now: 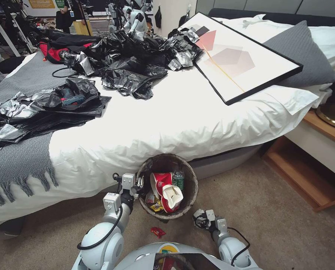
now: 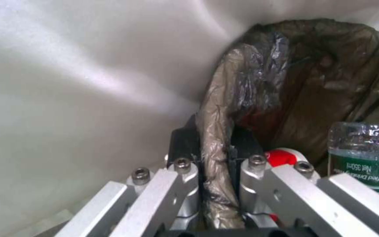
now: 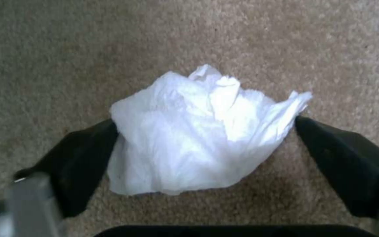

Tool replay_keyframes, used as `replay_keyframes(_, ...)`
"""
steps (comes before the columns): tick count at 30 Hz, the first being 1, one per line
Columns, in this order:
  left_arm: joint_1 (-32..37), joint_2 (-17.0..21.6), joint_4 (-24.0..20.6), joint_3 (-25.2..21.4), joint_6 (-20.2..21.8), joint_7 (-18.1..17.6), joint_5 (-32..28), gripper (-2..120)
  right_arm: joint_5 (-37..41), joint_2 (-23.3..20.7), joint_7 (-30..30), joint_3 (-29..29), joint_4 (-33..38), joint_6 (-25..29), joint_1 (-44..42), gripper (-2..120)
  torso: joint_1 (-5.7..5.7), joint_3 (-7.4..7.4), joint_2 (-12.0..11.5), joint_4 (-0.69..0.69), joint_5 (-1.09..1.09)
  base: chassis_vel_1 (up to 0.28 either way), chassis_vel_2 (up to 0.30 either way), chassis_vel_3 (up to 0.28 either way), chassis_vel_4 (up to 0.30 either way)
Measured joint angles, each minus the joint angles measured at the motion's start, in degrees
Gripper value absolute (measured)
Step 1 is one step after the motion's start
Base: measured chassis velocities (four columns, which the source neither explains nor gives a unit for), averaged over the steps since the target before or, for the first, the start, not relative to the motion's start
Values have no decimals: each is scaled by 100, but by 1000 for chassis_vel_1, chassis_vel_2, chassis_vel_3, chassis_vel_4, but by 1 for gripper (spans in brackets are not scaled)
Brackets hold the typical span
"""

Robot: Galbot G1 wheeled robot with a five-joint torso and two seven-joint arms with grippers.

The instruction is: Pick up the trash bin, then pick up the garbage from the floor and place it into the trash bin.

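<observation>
The trash bin (image 1: 191, 179), round with a brown liner, hangs in front of the bed's edge. My left gripper (image 1: 139, 183) is shut on its near-left rim; the left wrist view shows my left gripper (image 2: 215, 148) pinching the liner (image 2: 312, 82). Inside lie red-and-white cups (image 1: 167, 191), a green bottle (image 1: 178, 180) and a yellow wrapper (image 1: 157, 205). My right gripper (image 1: 199, 219) is low by the bin's right side. In the right wrist view my right gripper (image 3: 205, 128) is open around a crumpled white wad (image 3: 189, 151) on the carpet. A small red wrapper (image 1: 158, 232) lies on the floor.
The bed (image 1: 182, 120) stands right behind the bin, with black and silver plastic sheets (image 1: 130, 60), a framed picture (image 1: 235, 56) and a grey pillow (image 1: 302, 52). A wooden bedside shelf (image 1: 302, 172) is at the right. Bare carpet (image 1: 257, 225) lies to the right.
</observation>
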Motion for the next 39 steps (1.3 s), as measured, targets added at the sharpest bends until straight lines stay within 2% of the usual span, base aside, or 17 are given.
replay_keyframes(2,0,0,2,0,0,0,0,6,-7,9,-5,2,-30,14,4,86,0,0,0,0,0,0,0,0,0)
replay_keyframes(5,-5,-8,10,-2,0,0,0,6,-40,26,-4,33,-130,103,14,68,0,0,0,-1,-4,0,0,0,0)
replay_keyframes(7,-9,-9,12,-2,1,0,0,6,-44,26,-5,38,-140,114,13,65,0,0,0,-1,-4,0,0,0,0)
replay_keyframes(9,-18,-11,18,-2,1,-1,1,6,-56,29,-10,55,-178,163,4,53,0,-1,1,-2,-4,0,0,0,0)
replay_keyframes(11,-18,-11,20,-3,1,-1,0,6,-67,31,-11,60,-188,179,3,51,0,-1,0,-2,-4,0,0,0,0)
replay_keyframes(17,-27,-8,35,-2,1,0,-1,6,-105,39,-54,88,-219,243,0,25,0,0,0,3,2,0,0,0,0)
replay_keyframes(18,-27,-8,35,-2,1,0,-1,6,-105,39,-54,88,-219,243,0,25,0,0,0,3,2,0,0,0,0)
replay_keyframes(20,-32,-7,38,-2,1,1,-1,6,-124,41,-58,93,-221,267,0,16,0,0,0,2,4,0,0,0,0)
replay_keyframes(21,-32,-7,38,-2,1,1,-1,6,-124,41,-58,93,-221,267,0,16,0,0,0,2,4,0,0,0,0)
replay_keyframes(24,-34,-7,38,-1,2,3,-3,6,-171,42,-73,102,-239,322,14,0,0,0,0,1,4,0,0,0,0)
replay_keyframes(32,-30,-6,38,-6,2,5,-6,6,-268,42,-89,117,-269,433,16,0,0,0,0,0,3,0,0,0,0)
replay_keyframes(39,-28,-6,43,-1,2,5,-5,6,-483,43,146,223,25,812,-108,0,0,0,0,-2,1,0,0,0,0)
